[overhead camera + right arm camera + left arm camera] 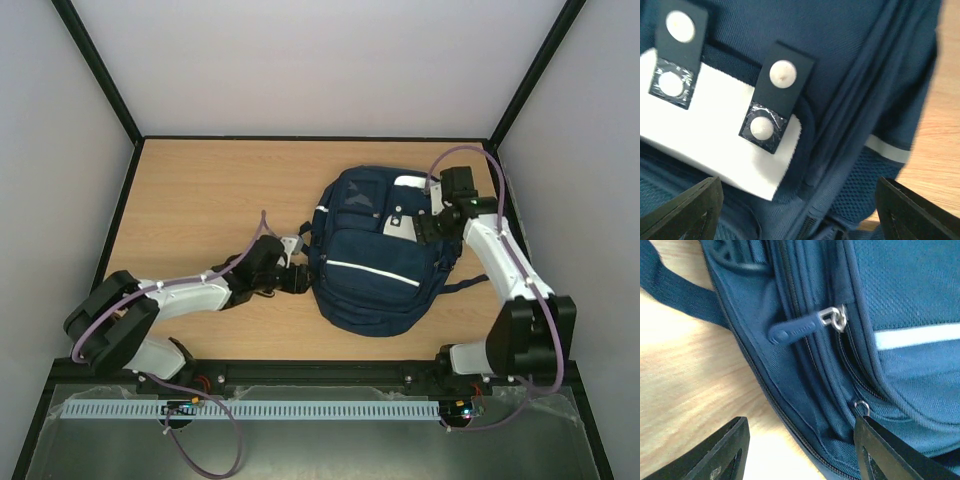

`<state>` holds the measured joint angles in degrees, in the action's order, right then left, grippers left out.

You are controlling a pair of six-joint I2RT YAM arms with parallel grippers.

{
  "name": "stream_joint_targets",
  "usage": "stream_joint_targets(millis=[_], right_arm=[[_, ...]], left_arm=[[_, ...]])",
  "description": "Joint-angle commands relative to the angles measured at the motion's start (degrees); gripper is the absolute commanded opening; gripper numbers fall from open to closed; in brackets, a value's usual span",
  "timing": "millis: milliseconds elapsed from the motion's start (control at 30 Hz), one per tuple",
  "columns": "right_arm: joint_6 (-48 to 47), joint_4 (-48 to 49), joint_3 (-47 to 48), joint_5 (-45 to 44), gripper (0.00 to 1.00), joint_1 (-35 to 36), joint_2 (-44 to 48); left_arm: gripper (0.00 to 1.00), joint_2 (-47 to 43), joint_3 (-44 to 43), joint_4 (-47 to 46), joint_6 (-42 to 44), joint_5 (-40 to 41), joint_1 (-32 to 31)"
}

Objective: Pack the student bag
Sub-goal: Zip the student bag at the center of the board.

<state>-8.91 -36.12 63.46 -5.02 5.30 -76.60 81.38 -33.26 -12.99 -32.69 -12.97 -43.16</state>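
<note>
Flanking student bag [375, 255] on table [200, 190]: left end effector [298, 279] open, empty, beside zipper pull [795, 330]; right end effector [425, 228] open, empty, over white patch [715, 145].

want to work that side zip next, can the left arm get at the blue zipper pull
Probably yes: the left gripper is open right beside the bag, and the zipper pull lies just ahead of its fingers with nothing covering it.
</note>
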Motion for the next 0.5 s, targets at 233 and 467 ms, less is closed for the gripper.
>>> stream_joint_targets(millis=[233, 467], right_arm=[[-0.1, -2.8, 4.2, 9.4, 0.83, 0.5, -18.6], [-0.5, -3.9, 17.4, 13.8, 0.76, 5.5, -31.9]], left_arm=[[0.60, 0.5, -0.2, 2.7, 3.1, 6.7, -8.8], [0.59, -2.5, -1.0, 6.9, 1.2, 11.9, -13.6]])
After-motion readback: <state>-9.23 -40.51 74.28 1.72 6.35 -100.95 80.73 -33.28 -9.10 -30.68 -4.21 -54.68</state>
